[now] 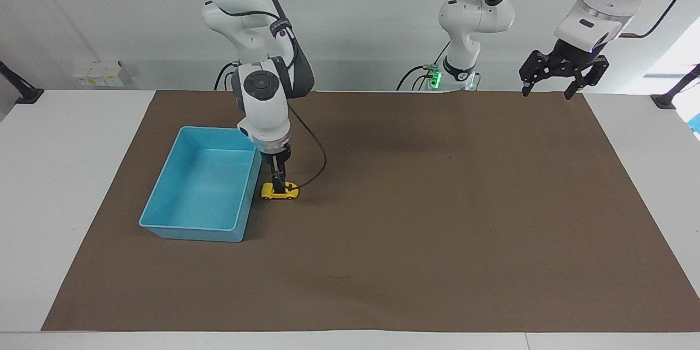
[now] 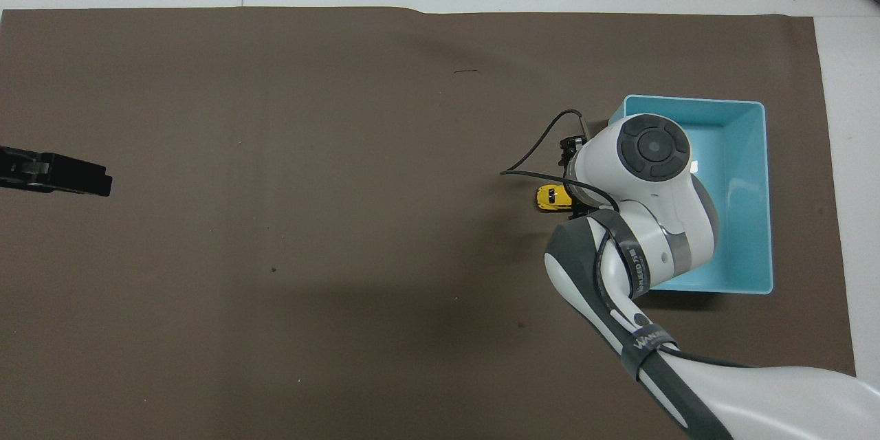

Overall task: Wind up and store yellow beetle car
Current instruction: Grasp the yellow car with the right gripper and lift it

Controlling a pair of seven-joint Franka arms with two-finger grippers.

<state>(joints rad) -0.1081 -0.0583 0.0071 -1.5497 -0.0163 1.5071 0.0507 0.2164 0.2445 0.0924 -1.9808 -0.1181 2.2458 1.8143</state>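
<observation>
right gripper (image 1: pixel 280 185) is right over the yellow beetle car (image 1: pixel 279 191) at centre-left of the facing view; can't tell if its fingers are clamped. car rests on the brown mat (image 1: pixel 415 229), just beside the blue bin (image 1: pixel 199 227). left gripper (image 1: pixel 563 74) hangs w/ fingers spread over the mat's edge, upper right of frame.
</observation>
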